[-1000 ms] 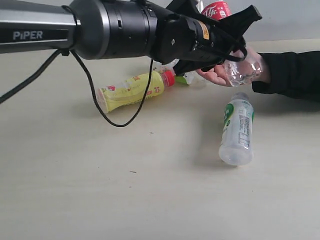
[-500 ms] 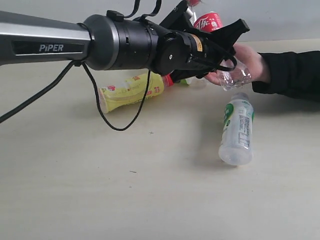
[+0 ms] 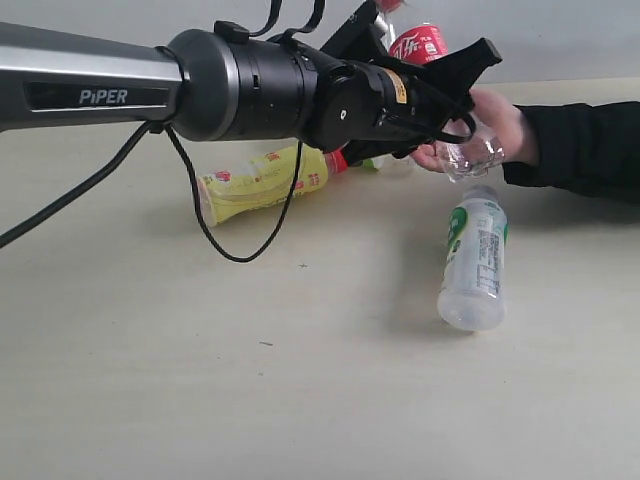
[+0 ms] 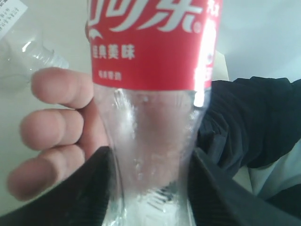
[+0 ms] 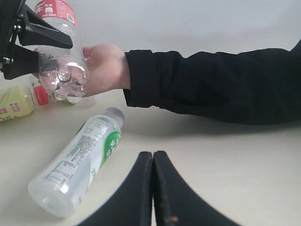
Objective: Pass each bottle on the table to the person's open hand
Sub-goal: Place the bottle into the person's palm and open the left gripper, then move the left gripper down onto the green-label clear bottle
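At 1 o'clock of the exterior view, left gripper (image 3: 462, 95) is opening around red-label bottle (image 3: 420, 45), a dark finger (image 4: 70, 197) at each side of its clear waist; bottle base rests against person's hand (image 3: 495, 120). Right gripper (image 5: 153, 188) jaws are pressed together, holding nothing, over table (image 3: 300, 380). Frosted bottle (image 3: 474, 262) lies on its side at 6 o'clock of the hand, cap toward it; yellow bottle (image 3: 262, 182) lies at 9 o'clock, red cap toward the hand; clear white-label bottle (image 4: 26, 52) lies on the table left of the hand, mostly hidden behind left gripper.
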Action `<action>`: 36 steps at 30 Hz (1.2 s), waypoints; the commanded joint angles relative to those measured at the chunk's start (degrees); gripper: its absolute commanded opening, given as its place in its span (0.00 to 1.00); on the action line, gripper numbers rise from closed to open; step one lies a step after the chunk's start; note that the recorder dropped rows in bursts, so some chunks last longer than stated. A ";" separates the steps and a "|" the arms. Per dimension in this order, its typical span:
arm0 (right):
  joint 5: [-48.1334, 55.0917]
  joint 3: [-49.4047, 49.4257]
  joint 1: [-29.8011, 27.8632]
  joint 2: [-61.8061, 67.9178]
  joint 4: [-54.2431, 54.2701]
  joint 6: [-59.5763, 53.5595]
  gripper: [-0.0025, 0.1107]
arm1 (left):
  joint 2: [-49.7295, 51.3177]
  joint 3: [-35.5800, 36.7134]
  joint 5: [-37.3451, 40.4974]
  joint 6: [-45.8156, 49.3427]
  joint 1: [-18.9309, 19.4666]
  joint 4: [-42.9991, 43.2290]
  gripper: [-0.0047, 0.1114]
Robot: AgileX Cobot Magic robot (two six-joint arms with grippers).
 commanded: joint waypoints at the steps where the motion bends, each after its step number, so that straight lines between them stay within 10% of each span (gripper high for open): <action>1: -0.74 0.28 -0.29 0.22 -0.14 -0.11 0.02 | -0.16 -0.42 -0.41 -0.83 0.25 -0.53 0.56; 20: -0.74 0.28 -0.29 0.22 -0.14 -0.11 0.02 | -0.64 -0.42 3.78 -0.46 0.25 0.17 0.69; 36: -0.74 0.28 -0.29 0.22 -0.14 -0.11 0.02 | -12.24 -0.42 22.32 26.32 0.25 0.17 0.69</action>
